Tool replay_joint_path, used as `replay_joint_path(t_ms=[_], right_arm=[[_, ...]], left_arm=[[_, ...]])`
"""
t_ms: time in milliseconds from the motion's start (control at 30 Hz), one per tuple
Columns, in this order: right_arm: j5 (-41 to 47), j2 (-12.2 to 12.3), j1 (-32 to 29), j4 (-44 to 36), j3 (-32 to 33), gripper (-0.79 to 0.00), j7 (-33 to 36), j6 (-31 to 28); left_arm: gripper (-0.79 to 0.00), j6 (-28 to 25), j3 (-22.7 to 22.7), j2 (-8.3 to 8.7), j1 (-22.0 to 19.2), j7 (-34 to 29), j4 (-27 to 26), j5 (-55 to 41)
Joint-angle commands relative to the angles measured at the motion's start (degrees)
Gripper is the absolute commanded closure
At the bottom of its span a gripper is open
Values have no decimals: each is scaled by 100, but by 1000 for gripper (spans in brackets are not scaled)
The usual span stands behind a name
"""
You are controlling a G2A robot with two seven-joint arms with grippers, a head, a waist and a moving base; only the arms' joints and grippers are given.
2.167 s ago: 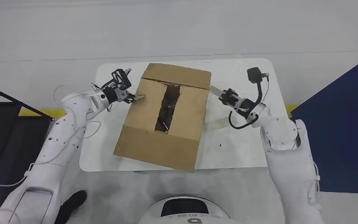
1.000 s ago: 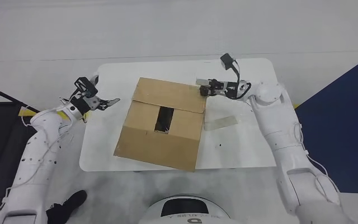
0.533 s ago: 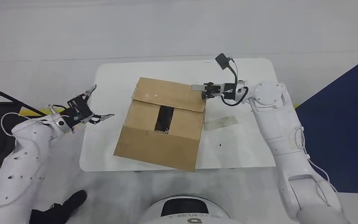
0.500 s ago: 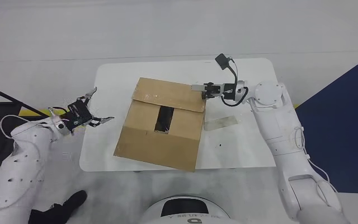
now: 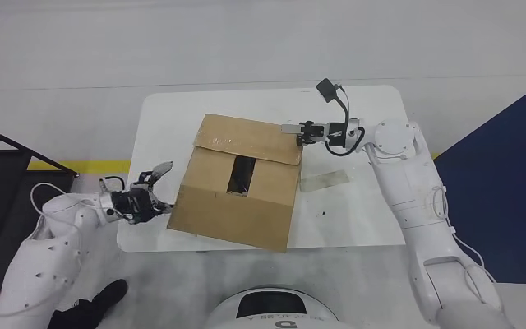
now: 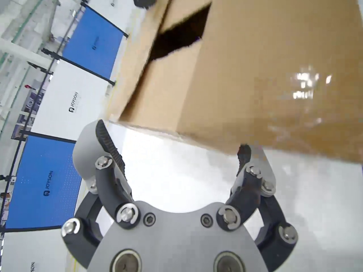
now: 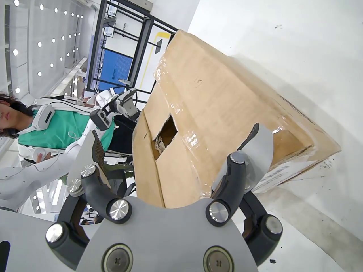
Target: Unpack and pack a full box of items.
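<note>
The white table (image 5: pixel 362 222) carries the cardboard box (image 5: pixel 271 185) at its centre, turned slightly. Its top flaps lie nearly flat, with a dark slot between them. The right gripper (image 5: pixel 288 129) sits at the box's 1 o'clock corner, jaws apart and astride the taped flap edge, clamping nothing. The left gripper (image 5: pixel 162 187) is at 8 o'clock, jaws also spread, with one fingertip (image 6: pixel 244 152) right at the box's bottom corner. A clear strip (image 5: pixel 329 178) lies on the table at 3 o'clock, just beside the box.

The likely trouble is at that low left fingertip. A push there would probably slide or spin the box toward 6 o'clock, where its opened-out flap already reaches close to the table's edge. On the right, the glossy tape may let a finger skid off the flap.

Two seconds ago the flaps gaped wider. The left gripper was then at 10 o'clock and has swung round to 8. The right came from 3 o'clock to 1 and has held there for the last half-second.
</note>
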Motion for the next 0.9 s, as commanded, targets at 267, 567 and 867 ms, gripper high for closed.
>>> replay_joint_path(t_ms=[267,567,867], right_arm=[[0,0,0,0,0,-785,0,0],[0,0,0,0,0,-785,0,0],[-3,8,-116,-111,-13,-785,-170,-21]], left_arm=[[-785,-230,130,-99,-824,-804,385,-1272],[-785,-702,685,-226,-1643,-2156,362,-1681],[-785,-800,1164,-298,-1953,-2432,678,-1643]])
